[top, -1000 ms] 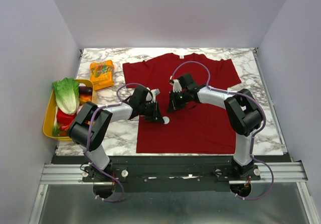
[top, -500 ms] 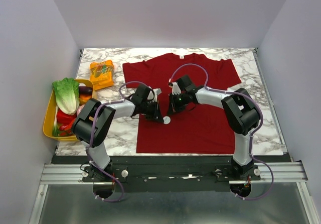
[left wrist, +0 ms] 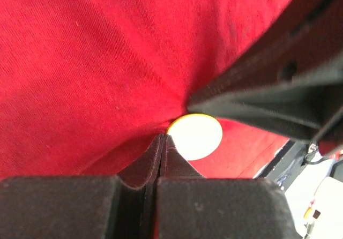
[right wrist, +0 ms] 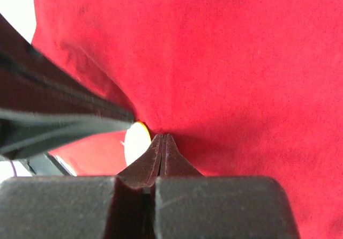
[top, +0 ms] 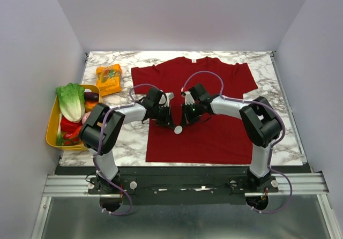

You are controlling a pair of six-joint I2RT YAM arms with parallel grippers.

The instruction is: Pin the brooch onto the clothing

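Brooch (left wrist: 194, 137) shows me its pale front with a thin yellow rim, lying against the red T-shirt (top: 214, 137) right at the tips of both claws. My left gripper (left wrist: 162, 137) is pinched fully together, tips touching the disc's edge where the cloth puckers. My right gripper (right wrist: 162, 137) is squeezed together too, nose in a pucker of fabric just beside the disc. From above, the badge sits about midway between the marble table's (top: 134, 148) left and right edges, nearer the near edge. Off the shirt, an orange snack packet (top: 109, 78) lies toward the far left corner and a yellow tray (top: 52, 124) of vegetables hangs at the left edge.

My worry is that the disc is loose. Any pull could drag the gathered cloth and flip or slide the badge away, or two layers could get pinned together.

I cannot make out the pin itself, nor whether either claw grips cloth, clasp or nothing; each wrist view is half blocked by the other arm's dark bulk
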